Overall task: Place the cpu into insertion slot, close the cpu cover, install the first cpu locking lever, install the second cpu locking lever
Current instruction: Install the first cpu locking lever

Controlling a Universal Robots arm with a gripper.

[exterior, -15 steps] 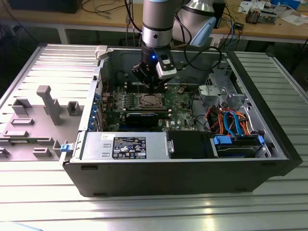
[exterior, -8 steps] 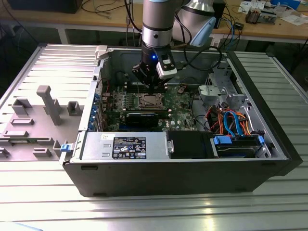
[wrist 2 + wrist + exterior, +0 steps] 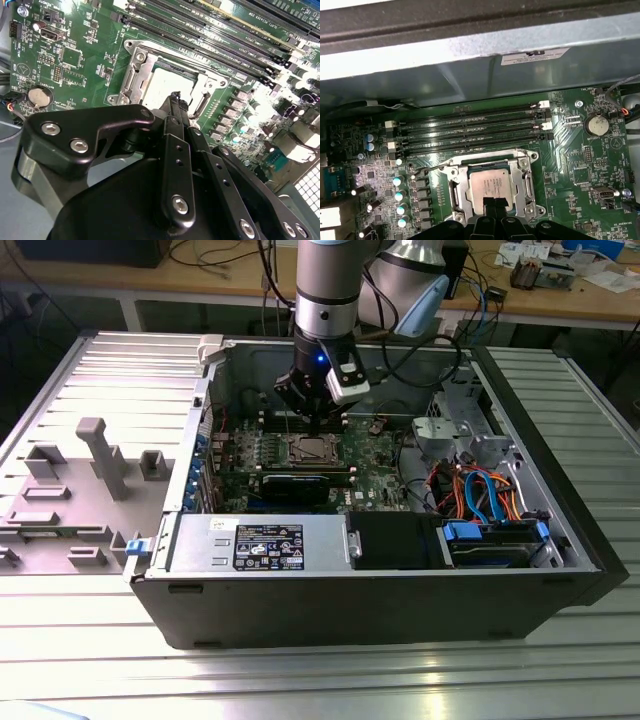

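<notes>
we see the cpu point(image 3: 489, 188) seated in the insertion slot point(image 3: 451, 196), low centre of the first wrist view, framed by the cpu cover point(image 3: 141, 76). the gripper point(image 3: 174, 96) hovers over it, fingers clenched on nothing. we judge the chip light, stiff, fragile; best held by its edges.
</notes>
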